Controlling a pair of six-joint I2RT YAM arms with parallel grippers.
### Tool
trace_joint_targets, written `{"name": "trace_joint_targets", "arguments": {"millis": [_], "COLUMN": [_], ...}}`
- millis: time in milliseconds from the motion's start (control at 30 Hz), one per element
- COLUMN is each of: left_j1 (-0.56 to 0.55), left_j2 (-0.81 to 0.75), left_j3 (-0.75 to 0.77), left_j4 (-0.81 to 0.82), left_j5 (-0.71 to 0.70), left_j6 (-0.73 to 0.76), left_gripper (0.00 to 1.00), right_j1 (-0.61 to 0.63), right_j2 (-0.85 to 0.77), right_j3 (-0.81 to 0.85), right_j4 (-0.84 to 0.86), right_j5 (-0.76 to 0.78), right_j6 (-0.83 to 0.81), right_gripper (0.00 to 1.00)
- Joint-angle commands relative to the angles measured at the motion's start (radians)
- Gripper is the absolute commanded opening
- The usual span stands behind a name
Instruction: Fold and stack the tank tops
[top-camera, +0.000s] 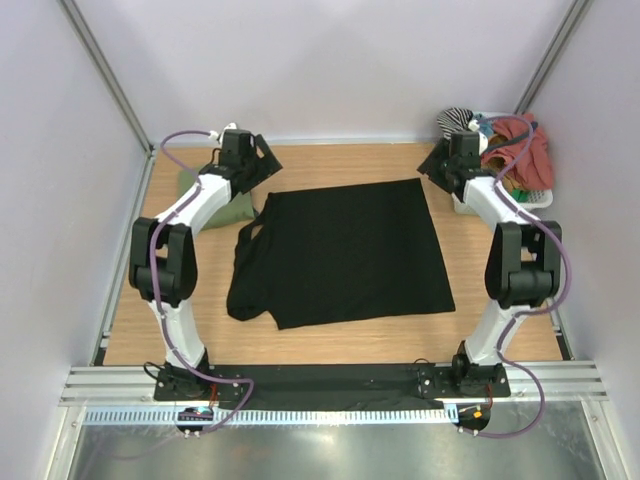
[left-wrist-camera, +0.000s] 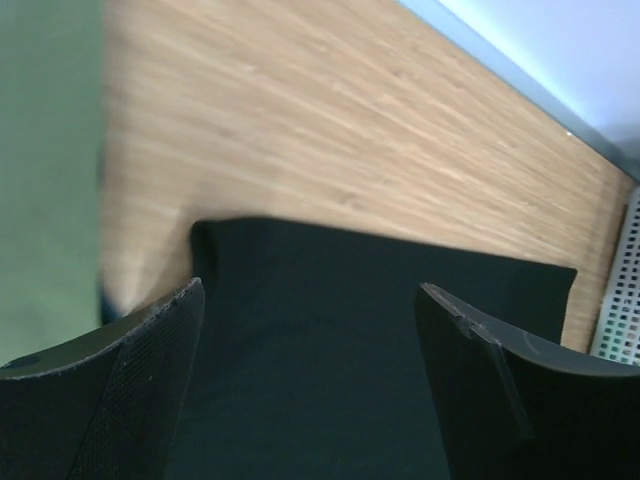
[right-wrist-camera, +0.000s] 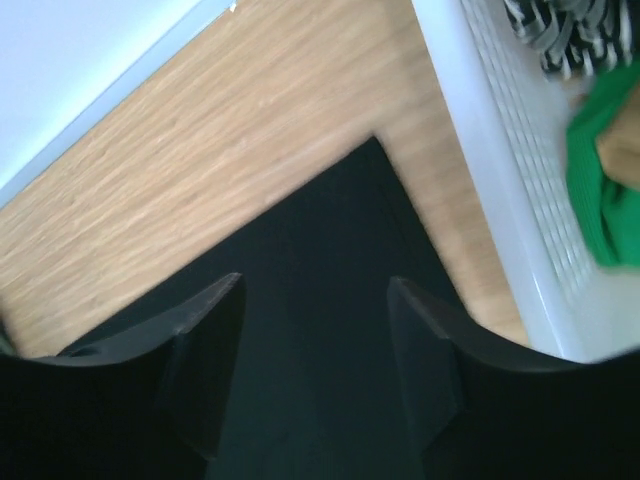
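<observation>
The black tank top (top-camera: 345, 255) lies spread flat in the middle of the wooden table, straps towards the left. The olive green tank top (top-camera: 232, 209) lies folded at the far left, partly hidden by my left arm. My left gripper (top-camera: 264, 163) is open and empty above the black top's far left corner. In the left wrist view it (left-wrist-camera: 310, 300) hangs over the black cloth (left-wrist-camera: 380, 340), with green cloth (left-wrist-camera: 45, 180) at the left. My right gripper (top-camera: 437, 165) is open and empty above the far right corner. In the right wrist view it (right-wrist-camera: 315, 285) hangs over the black cloth (right-wrist-camera: 340, 230).
A white basket (top-camera: 540, 200) at the back right holds red (top-camera: 525, 145) and striped (top-camera: 455, 120) garments. It also shows in the right wrist view (right-wrist-camera: 490, 150) with a green garment (right-wrist-camera: 600, 180). Walls enclose the table at the left, right and back.
</observation>
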Motion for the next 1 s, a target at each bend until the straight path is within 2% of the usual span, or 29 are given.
{"name": "trace_joint_targets", "arguments": {"millis": [0,100,267,400,567,633,733,867,967], "left_j1": [0.018,0.038,0.074,0.097,0.176,0.234,0.285,0.174,0.101], "left_j2": [-0.105,-0.074,0.064,0.223,0.298,0.299,0.212,0.124,0.082], "left_j3": [-0.036,-0.007,0.098,0.185,0.220,0.228,0.165,0.151,0.163], "left_j4": [-0.065,-0.150,-0.211,-0.289,-0.295,-0.334,-0.274,-0.249,-0.266], "left_j5": [-0.095,-0.128,-0.036,-0.007,-0.008,-0.045,-0.025,-0.080,-0.129], "left_j6": [0.020,0.019,0.000,-0.001,-0.009,-0.032,-0.056,0.006,0.051], "left_gripper": [0.84,0.79,0.70,0.64,0.61,0.58,0.59,0.71,0.77], "right_j1": [-0.002,-0.002,-0.002,0.000,-0.003,-0.003,-0.002,-0.003,-0.003], "right_j2": [-0.198,-0.330,-0.491,-0.551,-0.597,-0.599,-0.559,-0.412,-0.283], "right_j3": [-0.124,-0.274,-0.475,-0.500,-0.539,-0.549,-0.550,-0.429,-0.294], "right_j4": [0.073,0.116,0.156,0.085,0.067,0.042,0.041,0.007,-0.025], "right_j5": [0.003,-0.059,-0.092,-0.084,-0.086,-0.077,-0.005,-0.003,0.027], "right_j6": [0.033,0.048,0.050,0.013,-0.002,-0.007,-0.027,-0.039,-0.045], "right_gripper": [0.63,0.54,0.48,0.46,0.45,0.46,0.46,0.53,0.53]}}
